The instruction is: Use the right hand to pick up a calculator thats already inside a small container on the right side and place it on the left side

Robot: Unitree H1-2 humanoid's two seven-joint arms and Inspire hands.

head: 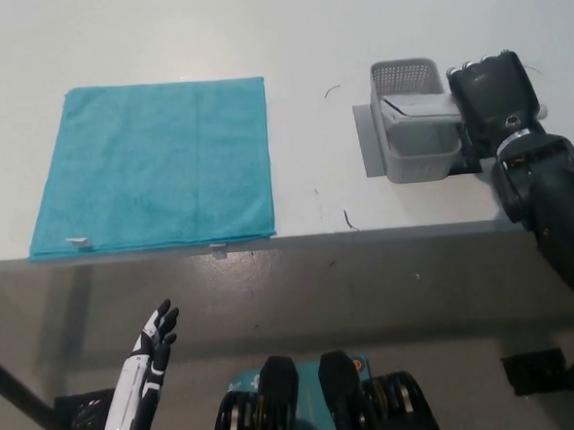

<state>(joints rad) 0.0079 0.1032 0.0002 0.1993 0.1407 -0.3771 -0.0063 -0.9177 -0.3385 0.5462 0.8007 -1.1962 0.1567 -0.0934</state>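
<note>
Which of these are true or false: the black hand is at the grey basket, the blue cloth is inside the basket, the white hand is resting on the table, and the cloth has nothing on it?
1. The black right hand is at the grey basket. True.
2. The blue cloth is inside the basket. False: it lies flat on the table, left of the basket.
3. The white left hand rests on the table. False: it hangs below the table's front edge, fingers apart.
4. The cloth has nothing on it. True.
</note>
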